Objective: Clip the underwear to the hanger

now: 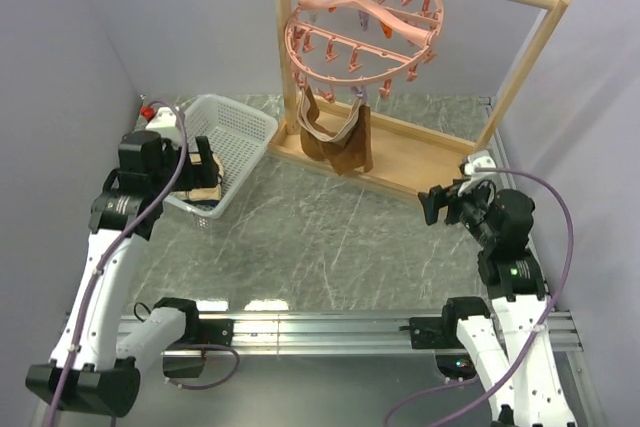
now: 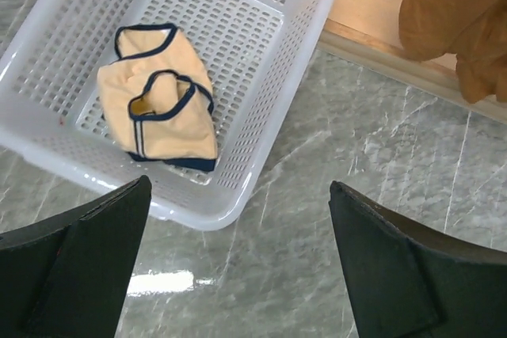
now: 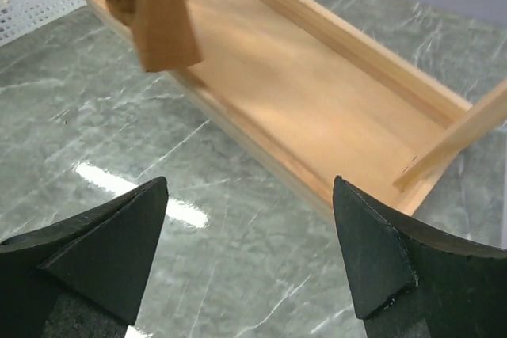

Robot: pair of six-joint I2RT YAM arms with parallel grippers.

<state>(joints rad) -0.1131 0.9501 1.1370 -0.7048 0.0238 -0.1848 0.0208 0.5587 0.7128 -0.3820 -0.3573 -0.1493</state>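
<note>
While the underwear (image 1: 335, 137) hangs from clips on the hanger (image 1: 362, 32) in the wooden rack (image 1: 533, 57), the left gripper (image 2: 238, 267) hovers, arm bent, above the white basket (image 2: 198, 210), fingers wide and empty. The right gripper (image 3: 249, 251) points low toward the rack's base, fingers likewise spread, holding nothing.

Open tabletop (image 1: 320, 237) between basket (image 1: 243, 155) and rack (image 1: 405, 165); underwear (image 1: 342, 142) low under hanger (image 1: 362, 13).
</note>
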